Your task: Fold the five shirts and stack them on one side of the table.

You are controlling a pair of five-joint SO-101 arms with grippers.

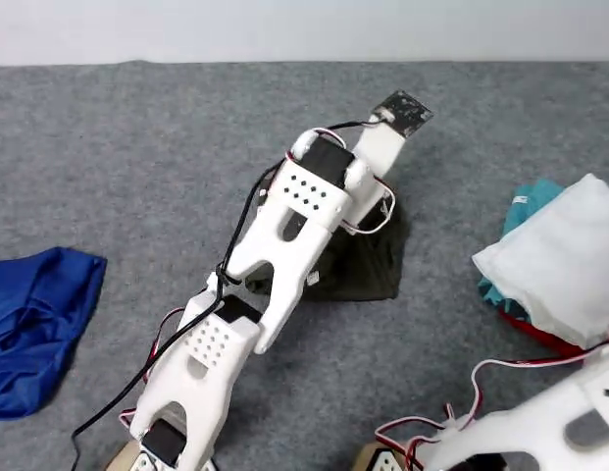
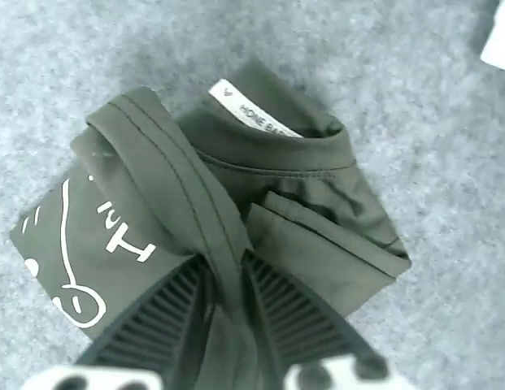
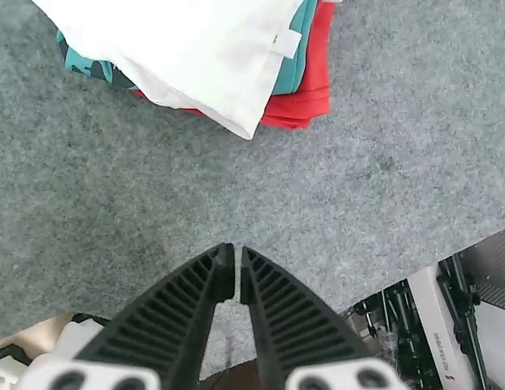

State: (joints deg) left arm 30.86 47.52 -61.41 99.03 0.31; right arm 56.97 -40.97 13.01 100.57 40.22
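1. The left tool (image 2: 228, 272) was clamped on a hemmed band of the dark shirt (image 2: 317, 203), its two fingers pressed against either side of the cloth.
2. That dark shirt lay partly folded near the middle of the grey desk (image 1: 137, 147), collar label up and a white drawing showing on one panel.
3. In the high view the left arm (image 1: 284, 245) stretched over the dark shirt and hid much of it.
4. The right tool (image 3: 236, 268) was closed to a thin slit and had hold of nothing; it hung over bare desk near the stack.
5. The stack sat at the right edge of the desk: the white shirt (image 1: 569, 255) on top, the teal shirt (image 1: 528, 201) under it and the red shirt (image 3: 313, 89) at the bottom.
6. The white shirt lay askew, so teal and red edges stuck out past it.
7. The blue shirt (image 1: 34, 324) lay crumpled at the left edge of the desk, well apart from both tools.
8. The right arm (image 1: 539, 422) sat low at the near right corner of the high view, just beside the stack.
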